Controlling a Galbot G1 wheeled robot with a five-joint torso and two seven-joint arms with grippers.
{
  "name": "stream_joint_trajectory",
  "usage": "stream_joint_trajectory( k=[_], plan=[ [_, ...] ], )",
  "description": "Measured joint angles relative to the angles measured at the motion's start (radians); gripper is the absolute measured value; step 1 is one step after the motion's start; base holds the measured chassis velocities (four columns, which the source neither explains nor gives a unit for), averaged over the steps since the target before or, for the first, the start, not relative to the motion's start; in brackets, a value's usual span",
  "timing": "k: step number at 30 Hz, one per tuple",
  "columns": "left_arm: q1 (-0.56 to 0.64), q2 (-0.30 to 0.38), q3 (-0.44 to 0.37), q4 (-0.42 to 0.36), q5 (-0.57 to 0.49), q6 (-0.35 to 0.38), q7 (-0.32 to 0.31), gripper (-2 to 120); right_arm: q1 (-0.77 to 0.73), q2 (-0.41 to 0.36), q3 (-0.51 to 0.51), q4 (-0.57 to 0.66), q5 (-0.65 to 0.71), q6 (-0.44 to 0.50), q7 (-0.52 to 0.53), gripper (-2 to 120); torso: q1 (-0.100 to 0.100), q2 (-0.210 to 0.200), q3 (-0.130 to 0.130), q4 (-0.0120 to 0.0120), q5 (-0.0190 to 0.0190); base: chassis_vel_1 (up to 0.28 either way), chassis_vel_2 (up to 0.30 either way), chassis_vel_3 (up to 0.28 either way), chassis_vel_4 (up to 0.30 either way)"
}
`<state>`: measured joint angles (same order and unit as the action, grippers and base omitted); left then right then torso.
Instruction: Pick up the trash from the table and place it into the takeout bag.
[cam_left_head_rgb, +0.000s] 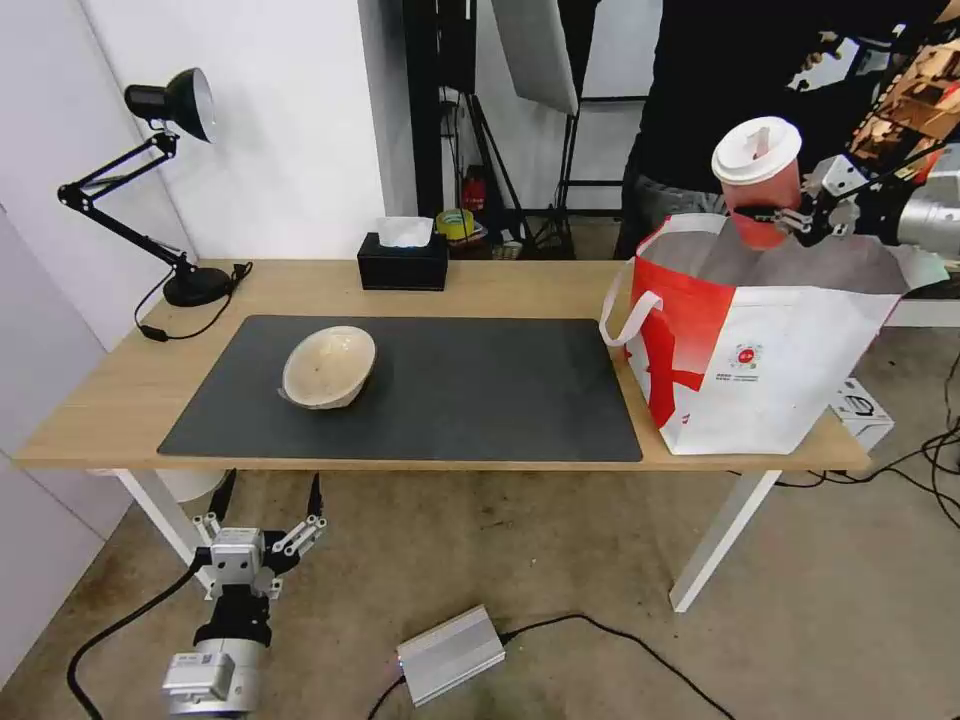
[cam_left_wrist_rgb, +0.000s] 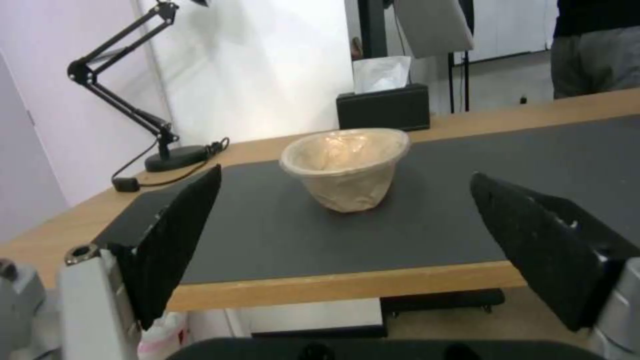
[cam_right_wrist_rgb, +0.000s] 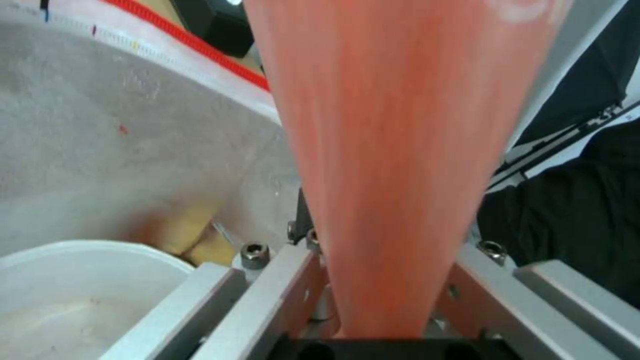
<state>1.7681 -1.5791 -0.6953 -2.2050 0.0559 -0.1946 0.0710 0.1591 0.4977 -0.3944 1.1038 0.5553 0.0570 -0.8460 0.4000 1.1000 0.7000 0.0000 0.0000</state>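
Your left gripper (cam_left_head_rgb: 268, 510) sits low in front of the counter (cam_left_head_rgb: 520, 290), fingers (cam_left_wrist_rgb: 177, 235) spread wide, holding nothing, facing the beige bowl (cam_left_head_rgb: 329, 367) on the grey mat (cam_left_head_rgb: 480, 390). Right gripper (cam_left_head_rgb: 782, 214) has its fingers clamped on the red cup (cam_left_head_rgb: 759, 175) w/ white lid, upright, over the open bag (cam_left_head_rgb: 760, 370) at the counter's right end. White bowl (cam_right_wrist_rgb: 80, 295) is inside the bag.

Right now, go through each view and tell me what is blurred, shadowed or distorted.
Head view: sharp; the long light-wood table looks slightly bowed by the wide lens. Left wrist view: the shallow beige paper-like bowl is fairly clear, the open left gripper dark and soft. Right wrist view: the orange-red drink cup, clamped in the right gripper, is a close blur.
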Motion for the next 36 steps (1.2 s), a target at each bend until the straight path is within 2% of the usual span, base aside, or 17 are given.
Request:
stream_joint_trajectory(
  k=[20,36],
  plan=[
    [0.003,0.002,0.002,-0.009,-0.001,0.000,-0.001,100,-0.019,-0.035,-0.020,0.066,0.008,-0.001,-0.089,4,0.000,0.000,0.000,0.0000,0.0000,0.000,0.000,0.000,0.000],
    [0.013,-0.002,0.005,-0.024,0.003,0.000,-0.001,100,-0.054,-0.065,-0.002,0.069,0.006,0.003,-0.130,4,0.000,0.000,0.000,0.0000,0.0000,0.000,0.000,0.000,0.000]
  ],
)
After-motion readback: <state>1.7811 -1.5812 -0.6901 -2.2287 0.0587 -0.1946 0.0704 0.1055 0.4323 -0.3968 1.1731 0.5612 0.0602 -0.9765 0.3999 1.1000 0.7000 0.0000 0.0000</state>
